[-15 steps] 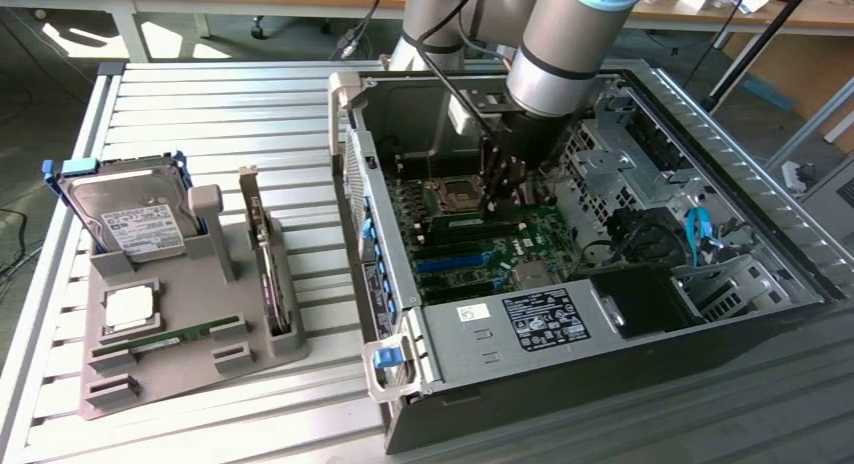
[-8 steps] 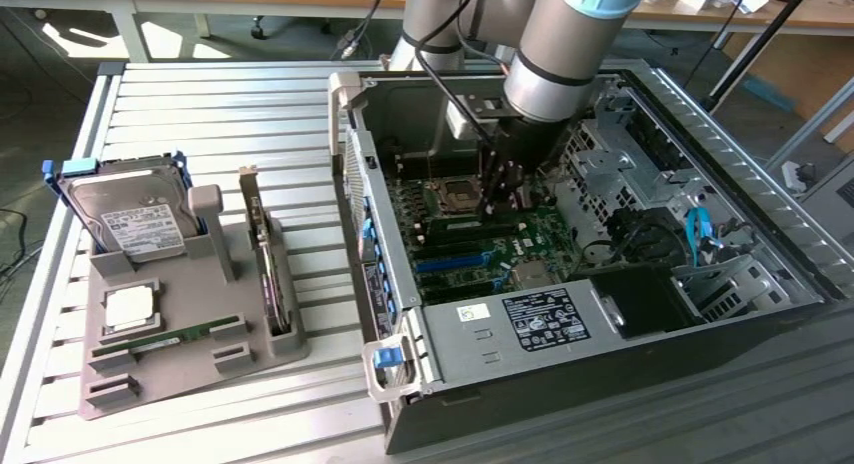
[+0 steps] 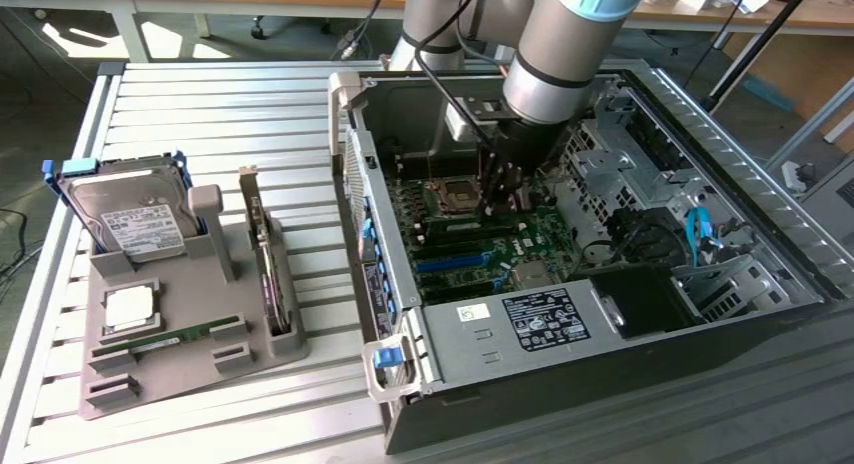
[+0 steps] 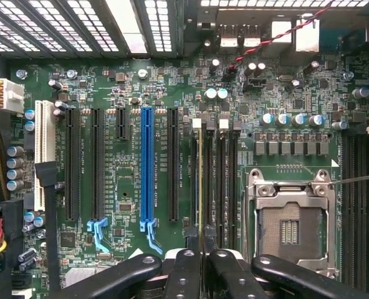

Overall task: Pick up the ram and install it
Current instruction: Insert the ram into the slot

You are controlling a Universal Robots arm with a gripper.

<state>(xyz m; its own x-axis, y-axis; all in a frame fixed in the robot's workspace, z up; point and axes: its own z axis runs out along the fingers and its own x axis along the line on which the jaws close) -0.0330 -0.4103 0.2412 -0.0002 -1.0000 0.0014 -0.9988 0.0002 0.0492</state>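
black hand (image 4: 201,256) grips ram (image 4: 201,180) edge-on, seemingly at memory slots (image 4: 225,180)

Bright daylight overall (computer case (image 3: 561,394) interior shadowed).

Beside the computer case (image 3: 741,174), on the exterior view's left, stands one grey holder (image 3: 254,359) carrying one hard drive (image 3: 134,219), one processor chip (image 3: 130,306), one ram stick (image 3: 174,335) and one expansion card (image 3: 271,274). Inside the case lies one motherboard (image 4: 122,81) with one white slot (image 4: 41,152), one blue slot (image 4: 147,168), three long black slots (image 4: 72,162), one short black slot (image 4: 121,123) and one processor socket (image 4: 290,227). Also inside the case are one robot arm (image 3: 547,74), one gripper (image 4: 201,254) and a second ram stick (image 4: 201,180), seen edge-on.
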